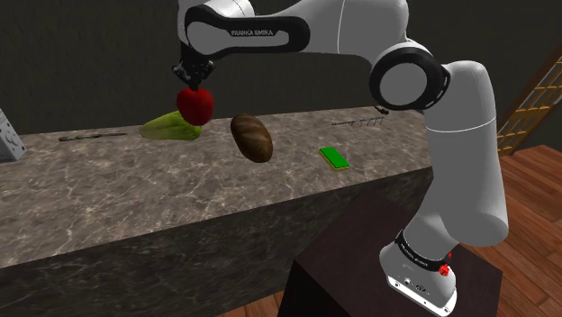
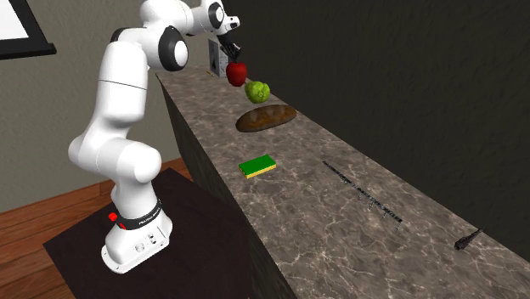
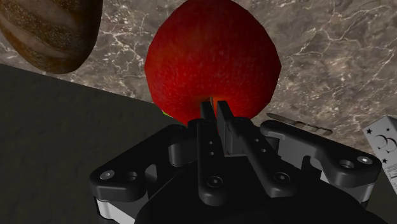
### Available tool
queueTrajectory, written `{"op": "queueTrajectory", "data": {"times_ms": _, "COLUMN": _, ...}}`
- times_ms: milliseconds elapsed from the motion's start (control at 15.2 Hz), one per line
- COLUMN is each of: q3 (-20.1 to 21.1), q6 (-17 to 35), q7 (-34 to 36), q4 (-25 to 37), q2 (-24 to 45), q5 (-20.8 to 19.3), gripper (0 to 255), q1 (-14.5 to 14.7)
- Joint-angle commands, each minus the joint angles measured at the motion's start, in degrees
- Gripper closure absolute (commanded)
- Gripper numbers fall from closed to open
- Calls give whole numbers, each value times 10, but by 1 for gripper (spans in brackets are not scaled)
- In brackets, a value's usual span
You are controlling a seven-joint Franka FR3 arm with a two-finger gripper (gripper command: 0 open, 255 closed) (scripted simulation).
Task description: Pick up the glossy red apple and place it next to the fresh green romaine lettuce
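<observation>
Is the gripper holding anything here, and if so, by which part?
Yes: the red apple, pinched at its top, around the stem end, between the nearly closed fingers.

A marbled grey-brown worktop (image 1: 135,198) carries a green lettuce (image 1: 168,128), a brown bread loaf (image 1: 251,137) near it, a green sponge (image 1: 334,158) farther along, and a grey box (image 1: 7,137) at one end

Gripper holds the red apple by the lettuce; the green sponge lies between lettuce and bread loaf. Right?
No: the shoulder view shows the bread loaf between the lettuce and the green sponge. The gripper does hold the red apple by the lettuce.
</observation>
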Motion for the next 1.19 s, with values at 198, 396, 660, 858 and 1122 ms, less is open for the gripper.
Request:
{"op": "queueTrajectory", "data": {"times_ms": 198, "q3": -1, "q6": 41, "q7": 11, "q4": -47, "q2": -5, "q5": -5, "gripper": 255, "q1": 0}}
{"op": "queueTrajectory", "data": {"times_ms": 396, "q3": -2, "q6": 63, "q7": 16, "q4": -69, "q2": -5, "q5": -7, "gripper": 255, "q1": -1}}
{"op": "queueTrajectory", "data": {"times_ms": 660, "q3": -4, "q6": 92, "q7": 24, "q4": -96, "q2": -3, "q5": -11, "gripper": 255, "q1": -1}}
{"op": "queueTrajectory", "data": {"times_ms": 858, "q3": -6, "q6": 112, "q7": 29, "q4": -113, "q2": 1, "q5": -14, "gripper": 255, "q1": -1}}
{"op": "queueTrajectory", "data": {"times_ms": 1122, "q3": -8, "q6": 138, "q7": 37, "q4": -133, "q2": 7, "q5": -19, "gripper": 255, "q1": -1}}
